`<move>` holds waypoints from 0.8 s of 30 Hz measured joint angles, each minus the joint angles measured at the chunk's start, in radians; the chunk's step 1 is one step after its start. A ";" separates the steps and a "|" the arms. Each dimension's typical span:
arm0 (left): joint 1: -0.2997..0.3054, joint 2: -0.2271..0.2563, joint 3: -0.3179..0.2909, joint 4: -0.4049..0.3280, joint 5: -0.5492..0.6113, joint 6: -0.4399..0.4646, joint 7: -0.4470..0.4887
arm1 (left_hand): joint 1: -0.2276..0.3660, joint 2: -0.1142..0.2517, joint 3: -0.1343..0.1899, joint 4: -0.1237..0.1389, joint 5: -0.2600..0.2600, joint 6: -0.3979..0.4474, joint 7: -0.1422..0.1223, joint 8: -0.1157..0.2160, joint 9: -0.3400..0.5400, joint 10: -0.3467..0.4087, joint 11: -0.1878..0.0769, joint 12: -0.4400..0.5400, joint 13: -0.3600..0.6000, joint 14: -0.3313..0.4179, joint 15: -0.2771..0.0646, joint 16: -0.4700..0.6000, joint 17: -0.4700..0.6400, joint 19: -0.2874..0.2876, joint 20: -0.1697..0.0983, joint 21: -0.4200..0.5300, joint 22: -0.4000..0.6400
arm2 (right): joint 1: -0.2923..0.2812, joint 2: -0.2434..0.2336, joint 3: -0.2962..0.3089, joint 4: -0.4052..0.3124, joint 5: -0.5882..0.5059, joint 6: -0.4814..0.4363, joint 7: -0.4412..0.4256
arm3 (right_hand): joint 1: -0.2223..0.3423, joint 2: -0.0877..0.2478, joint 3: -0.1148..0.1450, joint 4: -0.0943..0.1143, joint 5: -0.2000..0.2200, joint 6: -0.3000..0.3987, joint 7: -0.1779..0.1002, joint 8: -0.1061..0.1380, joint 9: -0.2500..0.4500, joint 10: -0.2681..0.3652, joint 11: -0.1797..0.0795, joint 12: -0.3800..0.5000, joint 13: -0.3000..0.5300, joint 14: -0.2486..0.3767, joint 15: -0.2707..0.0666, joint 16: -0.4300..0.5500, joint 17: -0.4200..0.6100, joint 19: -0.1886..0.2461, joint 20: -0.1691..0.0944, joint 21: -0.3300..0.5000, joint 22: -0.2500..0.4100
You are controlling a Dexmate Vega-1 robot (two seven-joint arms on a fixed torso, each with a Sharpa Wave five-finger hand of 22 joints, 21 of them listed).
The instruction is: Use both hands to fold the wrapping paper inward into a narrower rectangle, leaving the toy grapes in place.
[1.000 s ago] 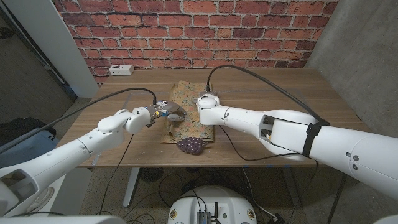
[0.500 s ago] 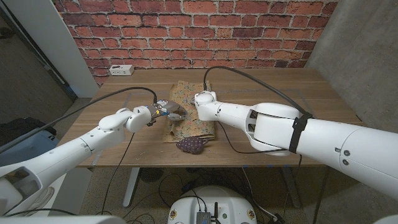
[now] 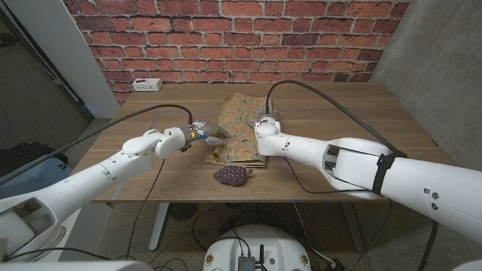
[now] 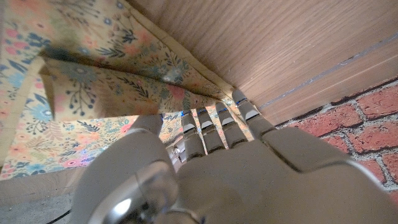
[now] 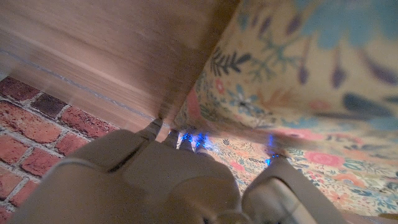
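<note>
The floral wrapping paper (image 3: 239, 124) lies in the middle of the wooden table (image 3: 346, 120), with its sides lifted. My left hand (image 3: 205, 135) holds its left edge; in the left wrist view the fingers (image 4: 214, 127) and thumb close on a raised flap of the paper (image 4: 93, 87). At the right edge my right hand (image 3: 265, 129) is still open, just starting to close, and the right wrist view shows its fingers (image 5: 180, 140) at the lifted paper (image 5: 298, 81). The purple toy grapes (image 3: 232, 175) sit near the table's front edge, just in front of the paper and touching neither hand.
A white power strip (image 3: 146, 84) lies at the table's far left corner. Black cables (image 3: 316, 94) arc over the table from both wrists. A brick wall stands behind the table. Bare wood shows to the left and right of the paper.
My right hand has moved further right, still at the paper's right edge. The left hand has shifted a little right, and the paper now lies further right.
</note>
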 measured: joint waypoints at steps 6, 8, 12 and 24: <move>-0.013 -0.007 0.007 0.017 0.000 -0.010 -0.001 | -0.005 0.005 0.000 0.000 0.000 0.000 0.000 0.000 0.000 0.000 0.000 0.000 0.003 0.000 0.000 0.000 0.001 0.000 0.000 0.000 0.000 | -0.042 -0.067 0.024 -0.168 -0.004 -0.043 -0.042 | 0.003 0.003 -0.002 -0.004 -0.006 -0.007 -0.008 0.000 -0.002 0.000 0.000 0.000 -0.001 0.000 0.000 0.000 0.002 0.003 0.011 0.002 0.000; -0.019 -0.011 0.010 0.025 0.000 -0.012 -0.002 | -0.009 0.001 0.000 0.000 0.000 0.000 0.000 0.000 0.000 -0.004 0.004 0.000 0.002 0.000 0.000 0.000 0.001 0.000 0.000 0.000 0.000 | -0.069 -0.102 0.040 -0.260 -0.004 -0.049 -0.065 | 0.003 0.003 -0.005 -0.001 -0.006 -0.003 -0.014 0.000 -0.002 0.000 0.000 0.004 0.000 0.000 0.000 0.000 0.002 0.009 0.016 0.005 0.000; -0.028 -0.016 0.015 0.036 0.000 -0.015 -0.004 | -0.010 0.000 -0.003 0.003 0.000 0.000 0.000 0.001 0.000 -0.005 0.006 0.000 0.001 0.000 0.000 0.000 0.002 0.000 0.000 -0.007 0.000 | -0.109 -0.140 0.066 -0.400 -0.006 -0.033 -0.111 | 0.001 -0.007 -0.011 -0.005 -0.005 0.000 -0.019 0.000 -0.001 0.004 -0.003 0.005 0.000 -0.002 0.002 0.015 0.005 0.017 0.023 0.010 -0.001; -0.044 -0.026 0.026 0.051 0.000 -0.022 -0.008 | -0.016 0.005 -0.001 0.007 0.000 -0.009 0.009 0.000 0.000 -0.006 0.005 0.000 0.001 0.000 0.000 0.000 0.001 0.000 0.000 -0.008 0.000 | -0.228 -0.193 0.157 -0.631 -0.044 -0.002 -0.295 | 0.044 -0.015 0.000 -0.042 -0.017 -0.003 -0.092 0.010 -0.001 0.003 -0.022 0.012 0.000 0.000 0.011 0.009 0.000 0.018 0.053 0.012 0.002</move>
